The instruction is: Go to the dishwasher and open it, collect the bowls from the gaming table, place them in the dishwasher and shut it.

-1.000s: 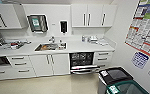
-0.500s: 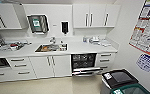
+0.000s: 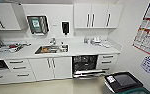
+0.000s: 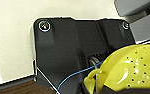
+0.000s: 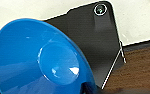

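Note:
The dishwasher (image 3: 85, 65) is built into the white kitchen unit, right of the sink. Its door hangs open at the bottom, and the dark inside with racks shows. In the left wrist view a yellow-green bowl (image 4: 131, 67) with small holes sits close to the camera, with my left gripper (image 4: 101, 88) shut on its rim. A bright blue bowl (image 5: 38, 60) tilts toward the camera in the right wrist view, and my right gripper (image 5: 88, 87) is shut on its edge. The gaming table is out of view.
A steel sink (image 3: 51, 49) lies in the white counter (image 3: 91, 48), with wall cabinets (image 3: 97, 16) above. A dark bin (image 3: 123, 82) stands on the floor right of the dishwasher. Posters (image 3: 148, 30) hang on the right wall. Pale floor (image 3: 53, 87) lies before the unit.
The whole head view has shifted a little, so the camera has moved. The kitchen unit and the open dishwasher show slightly nearer.

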Tool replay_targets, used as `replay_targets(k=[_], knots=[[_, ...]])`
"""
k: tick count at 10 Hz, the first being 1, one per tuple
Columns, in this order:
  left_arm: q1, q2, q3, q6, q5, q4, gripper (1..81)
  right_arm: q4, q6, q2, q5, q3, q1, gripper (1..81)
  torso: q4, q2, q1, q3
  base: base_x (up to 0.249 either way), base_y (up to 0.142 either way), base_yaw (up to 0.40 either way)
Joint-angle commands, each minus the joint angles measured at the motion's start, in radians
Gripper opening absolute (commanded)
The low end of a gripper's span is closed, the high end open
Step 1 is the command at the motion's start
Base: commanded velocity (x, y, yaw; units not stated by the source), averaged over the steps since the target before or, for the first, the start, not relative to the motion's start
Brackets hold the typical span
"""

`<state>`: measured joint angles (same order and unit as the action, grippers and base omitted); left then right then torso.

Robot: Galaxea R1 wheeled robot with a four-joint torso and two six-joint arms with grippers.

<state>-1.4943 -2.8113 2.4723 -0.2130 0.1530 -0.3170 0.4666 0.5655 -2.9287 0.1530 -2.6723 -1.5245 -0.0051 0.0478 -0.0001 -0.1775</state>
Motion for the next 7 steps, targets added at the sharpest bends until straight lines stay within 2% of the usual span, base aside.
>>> replay_targets(k=[1, 7], knots=[[0.03, 0.013, -0.006, -0.002, -0.044, 0.006, 1.0, 0.006, -0.003, 0.014, -0.043, 0.0, 0.033, 1.0, 0.0, 0.0, 0.0, 0.0, 0.135, 0.0, 0.0], [0.031, 0.012, -0.004, -0.002, -0.044, 0.009, 1.0, 0.007, -0.003, 0.014, -0.043, 0.0, 0.036, 1.0, 0.0, 0.0, 0.0, 0.0, 0.136, 0.0, 0.0]])
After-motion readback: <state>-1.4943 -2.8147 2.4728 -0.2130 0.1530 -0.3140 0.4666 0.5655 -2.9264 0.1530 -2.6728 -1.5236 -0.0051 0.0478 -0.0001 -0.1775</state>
